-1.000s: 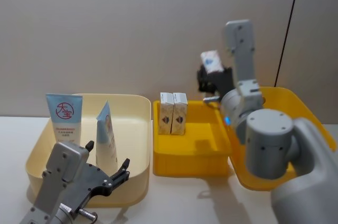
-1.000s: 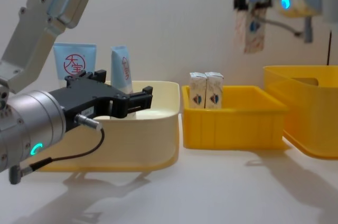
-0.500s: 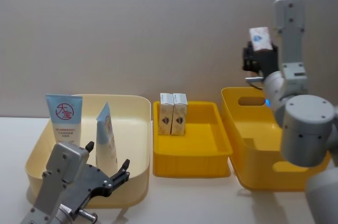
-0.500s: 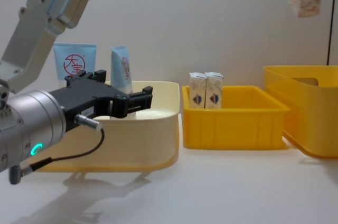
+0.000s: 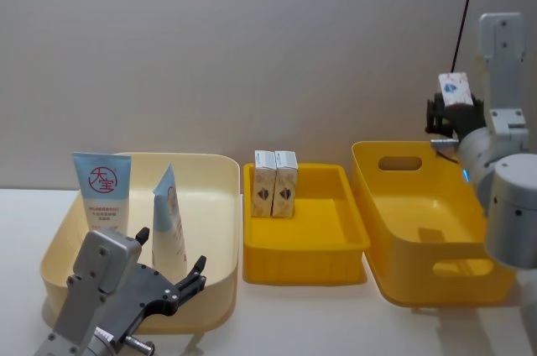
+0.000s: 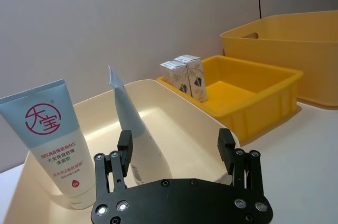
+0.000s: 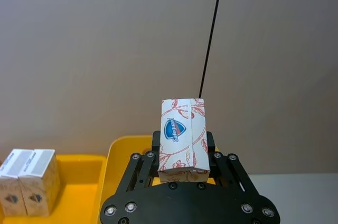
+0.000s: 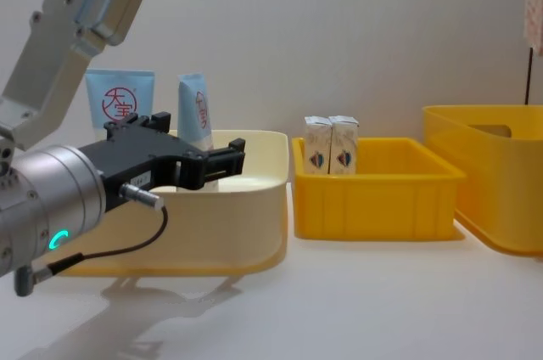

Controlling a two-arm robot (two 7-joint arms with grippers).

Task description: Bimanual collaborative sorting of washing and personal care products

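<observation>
At the left of the head view, a cream bin [image 5: 52, 257] holds two squeeze tubes [image 5: 102, 192], both on end toward its front, one showing its red round logo and the other turned edge-on. The yellow tray [image 5: 304, 265] in the middle has two cream cartons [image 5: 265, 184] standing upright and touching in its back left corner. A large yellow bin [image 5: 394, 276] sits at the right on the white table [image 5: 336, 322]. In the upper right, the right gripper [image 5: 453, 112] clamps a held carton [image 5: 455, 89] above that bin's far side. In the lower left, the left gripper [image 5: 170, 253] hangs over the cream bin's front rim, jaws spread wide and holding nothing.
</observation>
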